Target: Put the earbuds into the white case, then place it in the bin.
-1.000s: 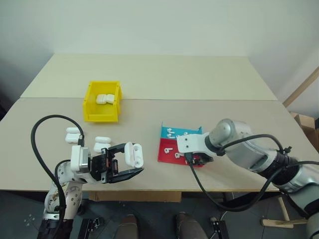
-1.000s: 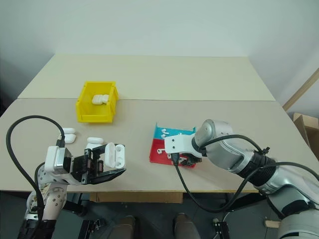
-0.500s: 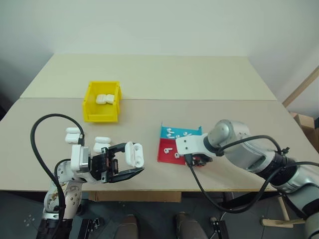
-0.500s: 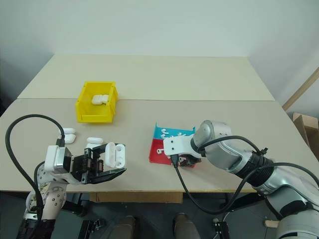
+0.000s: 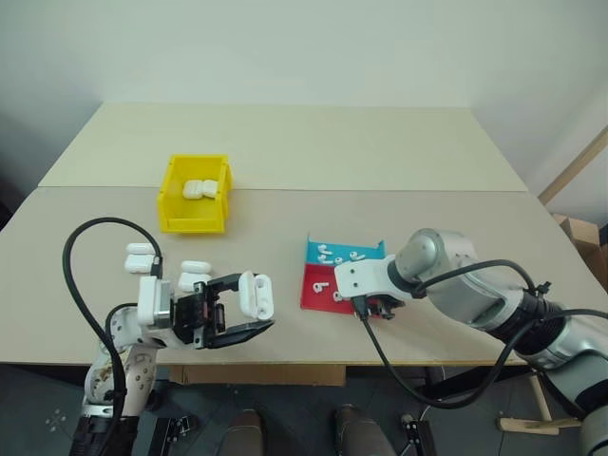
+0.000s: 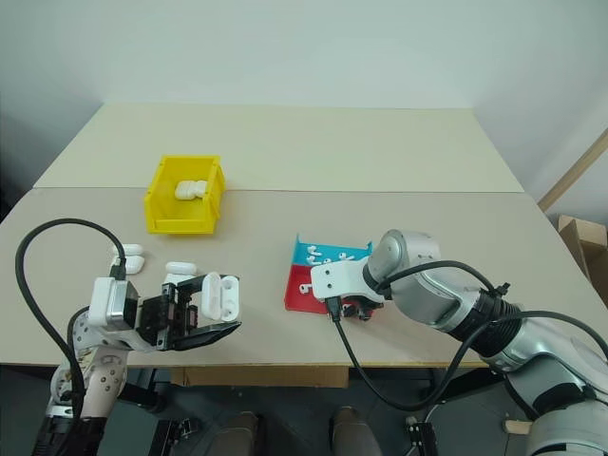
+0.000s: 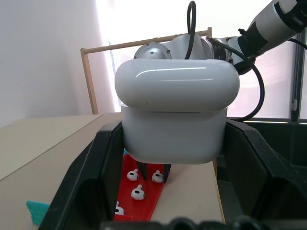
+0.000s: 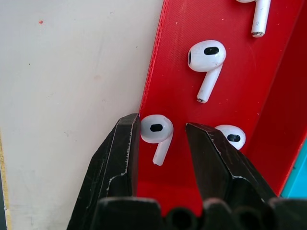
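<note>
Low in the frame's left, the left gripper [image 5: 231,309] is clamped tight on the white case [image 5: 255,294], which is carried just above the table's near edge; its lid looks open in the head views, though the wrist view leaves that unclear. Right of centre, the right gripper [image 8: 162,139] points down into the red half of a red-and-blue tray [image 5: 314,297], its fingers partly spread with one earbud [image 8: 157,132] lying between them, one finger close against its head and nothing lifted yet. More earbuds [image 5: 339,256] lie loose on both tray halves.

By this showing the task is early: no earbud has reached the held case, and the case has still to go into the yellow bin [image 5: 196,194] at upper left, where white cases [image 5: 199,189] already sit. Two spare cases [image 5: 141,257] lie on the table beside the left arm.

The table [image 5: 285,142] is pale beige, made of two tops butted along a seam, against a plain white wall; a wooden frame leans at the right edge.
</note>
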`<state>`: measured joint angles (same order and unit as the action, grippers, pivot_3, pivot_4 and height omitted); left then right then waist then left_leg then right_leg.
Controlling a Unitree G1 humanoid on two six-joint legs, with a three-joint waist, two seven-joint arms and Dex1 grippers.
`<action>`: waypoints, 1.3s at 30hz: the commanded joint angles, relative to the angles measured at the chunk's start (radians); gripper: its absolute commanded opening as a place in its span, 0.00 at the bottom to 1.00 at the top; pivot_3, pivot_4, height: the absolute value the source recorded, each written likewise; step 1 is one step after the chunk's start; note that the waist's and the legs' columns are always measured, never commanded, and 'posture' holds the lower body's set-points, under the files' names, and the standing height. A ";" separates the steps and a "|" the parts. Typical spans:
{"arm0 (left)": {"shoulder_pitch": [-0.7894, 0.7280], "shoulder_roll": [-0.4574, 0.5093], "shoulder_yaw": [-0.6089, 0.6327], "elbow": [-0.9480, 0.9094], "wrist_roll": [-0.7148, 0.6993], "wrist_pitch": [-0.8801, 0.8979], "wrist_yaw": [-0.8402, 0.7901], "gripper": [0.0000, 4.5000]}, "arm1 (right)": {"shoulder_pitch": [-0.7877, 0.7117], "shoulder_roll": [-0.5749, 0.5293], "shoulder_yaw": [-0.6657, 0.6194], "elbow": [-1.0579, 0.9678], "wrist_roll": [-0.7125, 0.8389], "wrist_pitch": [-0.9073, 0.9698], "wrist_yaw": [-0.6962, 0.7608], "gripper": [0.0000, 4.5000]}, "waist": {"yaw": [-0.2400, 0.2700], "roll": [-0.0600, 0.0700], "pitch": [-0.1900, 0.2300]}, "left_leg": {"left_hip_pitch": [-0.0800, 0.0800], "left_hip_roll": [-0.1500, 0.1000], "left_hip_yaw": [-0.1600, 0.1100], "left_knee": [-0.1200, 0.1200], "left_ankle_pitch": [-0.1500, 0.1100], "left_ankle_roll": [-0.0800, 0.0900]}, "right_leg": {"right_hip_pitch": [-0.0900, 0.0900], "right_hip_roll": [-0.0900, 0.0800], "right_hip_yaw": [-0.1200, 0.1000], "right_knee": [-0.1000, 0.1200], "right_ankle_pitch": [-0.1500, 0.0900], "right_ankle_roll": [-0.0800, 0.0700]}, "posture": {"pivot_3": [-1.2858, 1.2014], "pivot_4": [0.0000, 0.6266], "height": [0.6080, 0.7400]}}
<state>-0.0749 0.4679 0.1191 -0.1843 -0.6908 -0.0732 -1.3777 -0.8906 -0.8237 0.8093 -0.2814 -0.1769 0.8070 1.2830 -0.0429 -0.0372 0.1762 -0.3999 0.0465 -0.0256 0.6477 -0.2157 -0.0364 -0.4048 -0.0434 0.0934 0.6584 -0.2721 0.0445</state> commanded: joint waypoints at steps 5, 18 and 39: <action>-0.007 0.001 0.003 0.002 0.002 -0.038 -0.013 0.62 | 0.012 -0.010 -0.037 -0.009 -0.019 -0.018 0.022 0.18 | 0.000 0.000 0.000 | 0.000 0.000 0.000 0.000 0.000 0.000 | 0.000 0.000 0.000 0.000 0.000 0.000 | 0.52 0.24 1.00; -0.011 -0.011 0.008 0.017 -0.002 -0.053 -0.015 0.62 | 0.017 -0.022 -0.109 -0.078 0.007 0.023 0.019 0.15 | 0.000 0.000 0.000 | 0.000 0.000 0.000 0.000 0.000 0.000 | 0.000 0.000 0.000 0.000 0.000 0.000 | 0.52 0.24 1.00; -0.120 -0.008 -0.084 -0.141 -0.077 0.176 0.105 0.62 | 0.352 0.454 -1.148 -0.482 0.738 -0.039 -0.350 0.15 | -0.005 0.001 0.000 | 0.000 0.000 -0.001 -0.001 0.000 0.000 | 0.001 0.001 0.000 0.000 0.000 0.000 | 0.52 0.24 1.00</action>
<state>-0.1851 0.4518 0.0393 -0.2868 -0.7505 0.0874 -1.2859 -0.5329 -0.3801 -0.2952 -0.7398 0.4927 0.8031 0.9792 -0.0477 -0.0365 0.1759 -0.3999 0.0466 -0.0266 0.6467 -0.2158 -0.0363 -0.4033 -0.0424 0.0936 0.6585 -0.2720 0.0448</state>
